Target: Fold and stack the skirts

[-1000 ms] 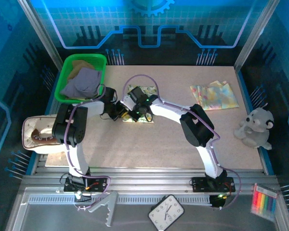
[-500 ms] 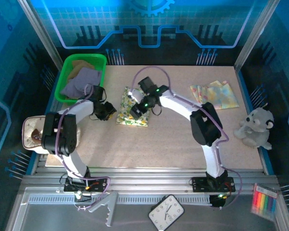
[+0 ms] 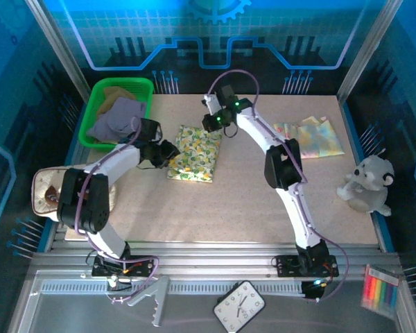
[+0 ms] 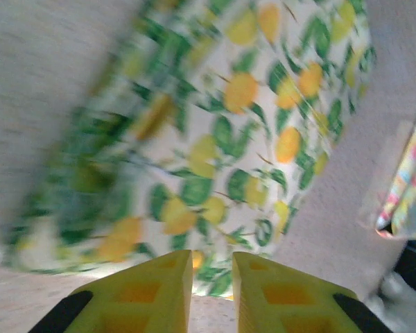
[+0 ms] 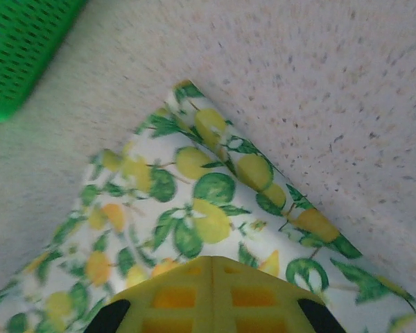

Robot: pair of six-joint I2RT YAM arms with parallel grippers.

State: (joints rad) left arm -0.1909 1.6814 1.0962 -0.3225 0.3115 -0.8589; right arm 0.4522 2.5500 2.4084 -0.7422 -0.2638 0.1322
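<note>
A lemon-print skirt (image 3: 194, 154) lies folded flat on the table, left of the middle. My left gripper (image 3: 170, 150) sits at its left edge, jaws a narrow gap apart with nothing between them (image 4: 213, 253); the skirt (image 4: 229, 125) spreads just beyond the tips. My right gripper (image 3: 213, 125) hovers at the skirt's far right corner, shut and holding nothing (image 5: 213, 258), over the print (image 5: 187, 180). A lavender skirt (image 3: 118, 118) and an olive-tan skirt (image 3: 125, 91) lie crumpled in the green basket (image 3: 97, 111).
A folded pastel cloth (image 3: 308, 137) lies at the back right. A white plush toy (image 3: 366, 184) sits at the right edge. A beige pouch (image 3: 48, 194) rests off the left edge. The basket's corner (image 5: 21, 48) is near the right gripper.
Both grippers let go of the lemon-print skirt, which now lies flat and folded. The right gripper opened, drew back to the far corner and shut. The left rose at the left edge.
</note>
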